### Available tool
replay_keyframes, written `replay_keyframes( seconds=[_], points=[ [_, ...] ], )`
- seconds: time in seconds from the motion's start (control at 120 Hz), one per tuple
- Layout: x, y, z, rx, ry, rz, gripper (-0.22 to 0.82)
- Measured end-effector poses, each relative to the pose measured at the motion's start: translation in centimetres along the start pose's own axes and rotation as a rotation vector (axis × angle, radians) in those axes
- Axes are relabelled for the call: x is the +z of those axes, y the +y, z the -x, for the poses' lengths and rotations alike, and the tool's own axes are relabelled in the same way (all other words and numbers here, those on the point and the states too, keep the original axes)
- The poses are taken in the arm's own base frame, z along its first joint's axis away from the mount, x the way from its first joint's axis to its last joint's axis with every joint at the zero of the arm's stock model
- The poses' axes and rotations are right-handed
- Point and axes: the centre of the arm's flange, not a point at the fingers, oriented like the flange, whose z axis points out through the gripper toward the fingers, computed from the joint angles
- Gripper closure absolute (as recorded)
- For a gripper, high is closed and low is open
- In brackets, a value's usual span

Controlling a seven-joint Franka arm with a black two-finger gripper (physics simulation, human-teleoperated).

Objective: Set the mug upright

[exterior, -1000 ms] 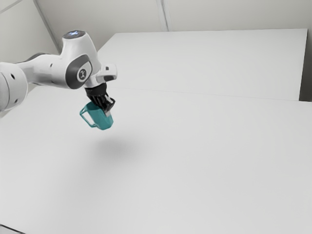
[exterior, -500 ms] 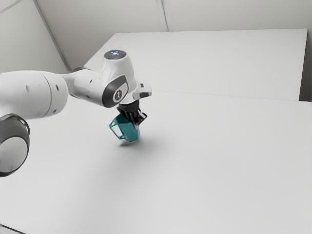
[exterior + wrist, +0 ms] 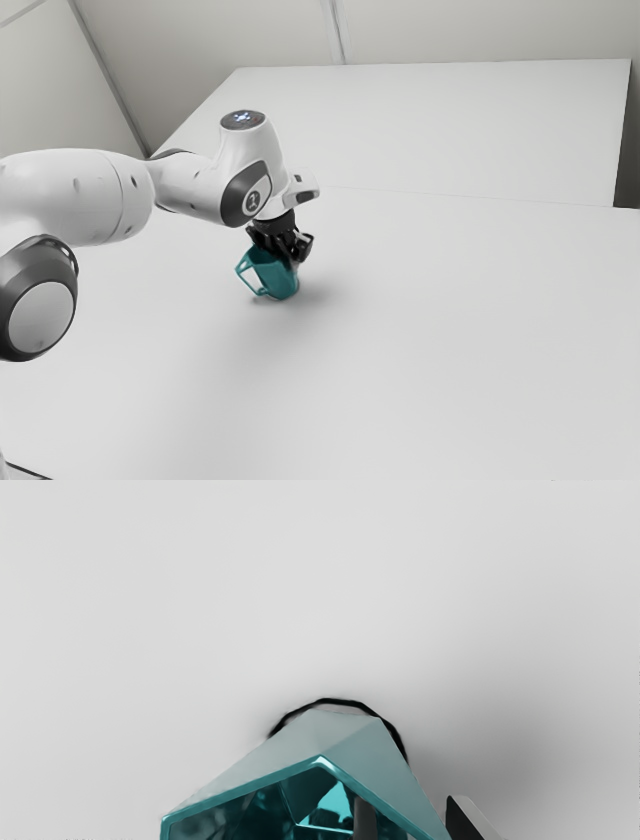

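1. Over the last second, the mug [image 3: 277, 278] has been carried toward the exterior view's right and brought down; most of that travel came in the first half, with only a small shift since; its shadow now gathers close about the base instead of lying well apart beneath it.
2. The mug is low over the near table [image 3: 420, 360], its base at or just above the surface; I cannot tell whether it bears any weight; it leans, mouth toward the exterior view's left, though the lean seems a little gentler than a second ago.
3. The gripper [image 3: 411, 815] is closed on the mug's wall, as far as I can judge; one finger [image 3: 365, 821] reaches inside the mouth, the other [image 3: 472, 822] lies along the outside, leaving a modest gap with the wall in it.
4. For the task, this reads as setting down; the mug is not yet upright, so the remaining lean should come out, base flat on the table, before the grip is loosened; let go at this angle, it might rock or topple.
5. The handle [image 3: 249, 283] points to the exterior view's left, away from the outer finger, so it should not hinder release; the inner finger could snag the rim unless it leaves along the mug's own axis.
6. The arm [image 3: 110, 198] comes in from the exterior view's left; a second pale surface [image 3: 430, 125] lies on the far side, well apart from the mug.
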Motion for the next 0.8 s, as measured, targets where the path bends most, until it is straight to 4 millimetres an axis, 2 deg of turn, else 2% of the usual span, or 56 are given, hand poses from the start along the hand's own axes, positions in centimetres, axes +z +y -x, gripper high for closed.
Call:
replay_keyframes(
  seconds=[0.075,0.158,0.267,0.375,0.408,0.475,0.55,0.683,0.8],
  points=[
    [-0.5,0.1,-0.2,-0.002,0.008,0.002,0.34],
    [-1.5,0.1,-0.5,0.001,0.021,0.002,0.23],
    [-3.1,-0.3,-0.6,-0.001,0.037,0.008,0.14],
    [-6.1,-1.0,-0.3,-0.005,0.065,0.026,0.08],
    [-7.4,-1.3,-0.3,-0.004,0.076,0.027,0.07],
    [-11.2,-2.3,-0.5,0.000,0.107,0.027,0.05],
    [-15.2,-4.2,-0.1,-0.001,0.122,0.020,0.04],
    [-19.9,-7.5,1.4,-0.015,0.112,0.009,0.02],
    [-23.3,-9.1,2.0,-0.017,0.097,-0.010,0.01]
  ],
)
